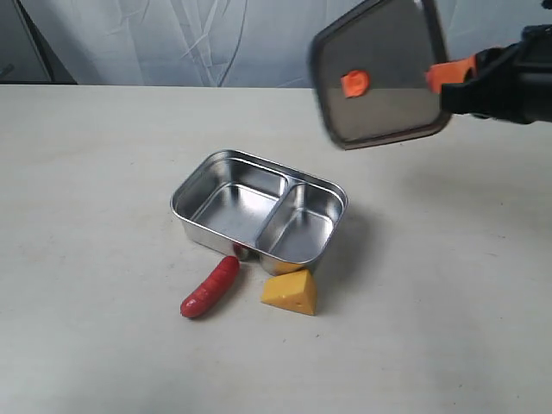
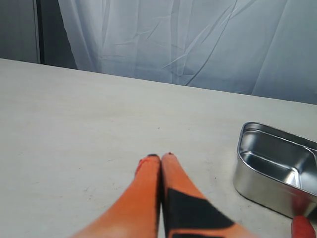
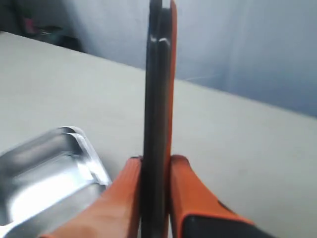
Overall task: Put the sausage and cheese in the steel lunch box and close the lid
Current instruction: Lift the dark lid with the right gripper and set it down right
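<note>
Nearest the camera in the exterior view, a glossy red sausage lies at a slant on a pale table. Its far end is just beside the front wall of the steel lunch box. To the right of the sausage and apart from it, a yellow-orange wedge of cheese sits just in front of the box's near corner.

The box stands open behind them. Its larger compartment is on the left and its smaller one on the right, and both show bare shiny steel.

Farther back and well above the table, the right gripper holds the dark translucent lid in the air. Its orange fingers are pinched on the lid's right edge. The lid is tilted with one broad face toward the camera, and an orange valve tab sits toward its left side.

The left gripper, seen only from its own wrist camera, hangs well up over the table near the box. Its fingers are pressed together with nothing between them.

A white curtain closes off the back.
</note>
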You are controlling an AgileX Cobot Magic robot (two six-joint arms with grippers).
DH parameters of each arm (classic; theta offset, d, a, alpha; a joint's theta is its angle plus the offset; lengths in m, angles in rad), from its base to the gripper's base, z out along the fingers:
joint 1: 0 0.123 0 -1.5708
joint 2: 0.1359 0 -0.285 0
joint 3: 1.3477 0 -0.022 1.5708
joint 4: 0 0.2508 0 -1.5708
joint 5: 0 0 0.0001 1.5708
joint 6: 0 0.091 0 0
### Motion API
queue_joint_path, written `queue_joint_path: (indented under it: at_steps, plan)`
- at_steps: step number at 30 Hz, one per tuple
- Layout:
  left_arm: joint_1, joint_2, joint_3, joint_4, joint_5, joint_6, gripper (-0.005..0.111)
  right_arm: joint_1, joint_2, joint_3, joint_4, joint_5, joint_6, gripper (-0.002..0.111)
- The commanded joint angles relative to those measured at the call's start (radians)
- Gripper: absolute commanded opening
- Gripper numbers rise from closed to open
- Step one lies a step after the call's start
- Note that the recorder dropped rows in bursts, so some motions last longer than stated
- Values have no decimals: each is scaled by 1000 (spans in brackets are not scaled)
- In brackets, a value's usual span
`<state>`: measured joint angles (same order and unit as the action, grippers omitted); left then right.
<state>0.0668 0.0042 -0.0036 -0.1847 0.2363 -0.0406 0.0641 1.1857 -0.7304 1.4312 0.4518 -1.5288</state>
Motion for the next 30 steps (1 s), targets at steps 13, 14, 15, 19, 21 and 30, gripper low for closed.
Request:
queue_joint_path:
  at_steps: [13,14,15,19,21,30]
  plan:
    - [-9,-4,4,3,-2,0,0,31,-44,-4,-1543,12,802,-1]
    - [-9,-4,4,3,-2,0,0,62,-44,-4,-1689,45,918,-1]
    - [-9,-4,4,3,-2,0,0,100,-44,-4,-1824,87,1013,-1]
    - [-9,-4,4,3,-2,0,0,264,-37,0,-1981,260,1074,-1]
    - [-9,-4,4,3,-2,0,0,332,-35,26,-1961,292,1074,-1]
    - [-9,-4,4,3,-2,0,0,490,84,188,-1865,298,1077,-1]
